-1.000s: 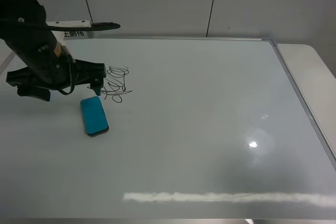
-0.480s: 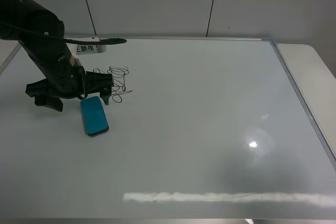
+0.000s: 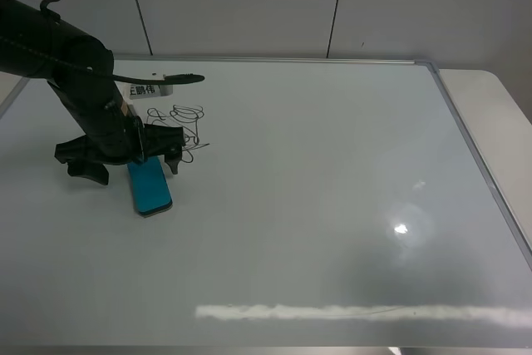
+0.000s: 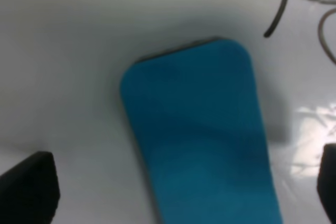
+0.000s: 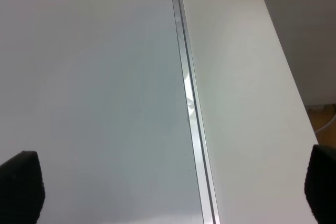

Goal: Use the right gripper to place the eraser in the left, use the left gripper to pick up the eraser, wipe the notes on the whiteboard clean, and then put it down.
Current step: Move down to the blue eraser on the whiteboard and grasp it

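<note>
Left gripper (image 3: 148,158) being held spread wide over the blue eraser (image 3: 151,190), nothing being gripped.
Just beside the scribbled notes (image 3: 184,126), the eraser is lying flat on the whiteboard (image 3: 332,205), so the pick-up is being judged not yet done. Lifting, wiping and setting down are being left undone. Well apart from the notes, the right gripper (image 5: 170,187) is being held open and empty over the board's metal frame (image 5: 190,103). Grey wall panels (image 3: 249,6) are being shown beyond.
</note>
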Tool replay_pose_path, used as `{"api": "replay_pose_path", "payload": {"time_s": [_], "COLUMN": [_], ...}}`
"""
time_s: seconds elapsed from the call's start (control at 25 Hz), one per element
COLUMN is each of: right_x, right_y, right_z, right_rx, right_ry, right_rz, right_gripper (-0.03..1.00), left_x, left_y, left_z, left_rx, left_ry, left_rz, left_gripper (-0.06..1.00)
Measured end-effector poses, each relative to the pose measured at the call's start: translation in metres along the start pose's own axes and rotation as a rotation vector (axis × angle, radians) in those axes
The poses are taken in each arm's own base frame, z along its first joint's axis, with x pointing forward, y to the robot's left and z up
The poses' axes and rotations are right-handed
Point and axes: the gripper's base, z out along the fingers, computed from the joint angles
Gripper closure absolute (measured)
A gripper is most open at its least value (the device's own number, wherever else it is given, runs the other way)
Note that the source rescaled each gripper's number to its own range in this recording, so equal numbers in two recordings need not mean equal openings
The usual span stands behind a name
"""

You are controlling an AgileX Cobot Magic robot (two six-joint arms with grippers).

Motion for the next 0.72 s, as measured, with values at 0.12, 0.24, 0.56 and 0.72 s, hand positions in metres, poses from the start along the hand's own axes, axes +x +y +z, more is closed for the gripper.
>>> {"api": "replay_pose_path", "payload": {"time_s": [0.12,0.24,0.56,0.72], "right_x": [0.0000,0.0000,0.0000,0.0000], "right_y": [0.0000,0.0000,0.0000,0.0000], "right_z": [0.0000,0.0000,0.0000,0.0000], "right_rx": [0.000,0.000,0.000,0.000], "right_ry": [0.000,0.000,0.000,0.000], "right_rz": [0.000,0.000,0.000,0.000], "right_gripper": [-0.03,-0.03,-0.03,-0.03], "left_x": [-0.0006,-0.0005,0.0005,0.0005], "left_y": [-0.0008,-0.0011,-0.0011,-0.0011], "left_z": [0.0005,0.0032,0.0092,0.0092], "left_rx": [0.007,0.007,0.001,0.001], "left_ry": [-0.006,-0.004,0.007,0.007], "left_rz": [-0.002,-0.001,-0.001,-0.001], "left_gripper": [-0.06,-0.06,-0.06,-0.06]}}
